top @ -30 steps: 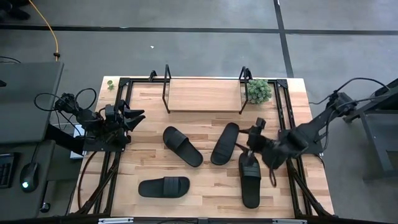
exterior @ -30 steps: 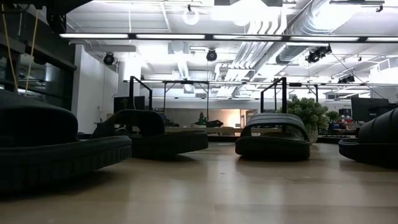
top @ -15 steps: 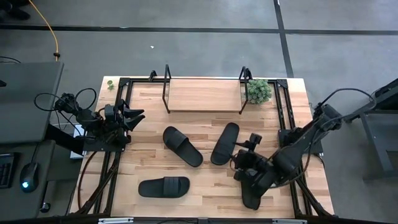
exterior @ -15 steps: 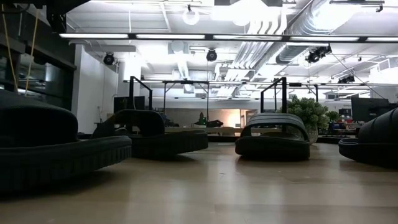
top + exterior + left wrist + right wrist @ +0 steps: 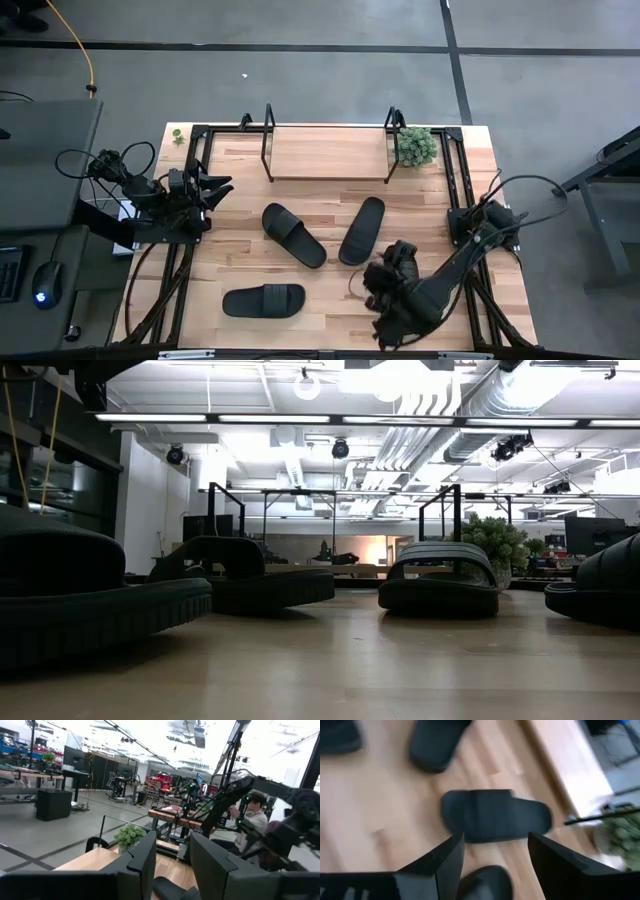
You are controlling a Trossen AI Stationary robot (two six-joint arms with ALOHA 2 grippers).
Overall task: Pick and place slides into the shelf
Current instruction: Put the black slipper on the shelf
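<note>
Right gripper (image 5: 385, 300) hangs at table's 5 o'clock over the hidden fourth slide, fingers spread, empty. Three slides (image 5: 293, 235) lie mid-table; shelf (image 5: 327, 152) at 12 is bare. Advice: descend straight, straddle the strap, then close. Left gripper (image 5: 215, 187) idles at 9, part-open.

The sandals are plain matte black: one (image 5: 293, 235) at mid-table, one (image 5: 362, 230) to its right, one (image 5: 263, 300) near the front left. The table (image 5: 330, 195) is light butcher-block wood in pale and honey strips, edged by black rails. At the far side, the shelf (image 5: 328, 153) has a light wooden board and thin black tube frames. A small plant (image 5: 416, 145) at the far right is green. Both arms are dark, nearly black. The floor (image 5: 300, 85) is grey with dark lines; a yellow cable (image 5: 84, 50) crosses its far left.
</note>
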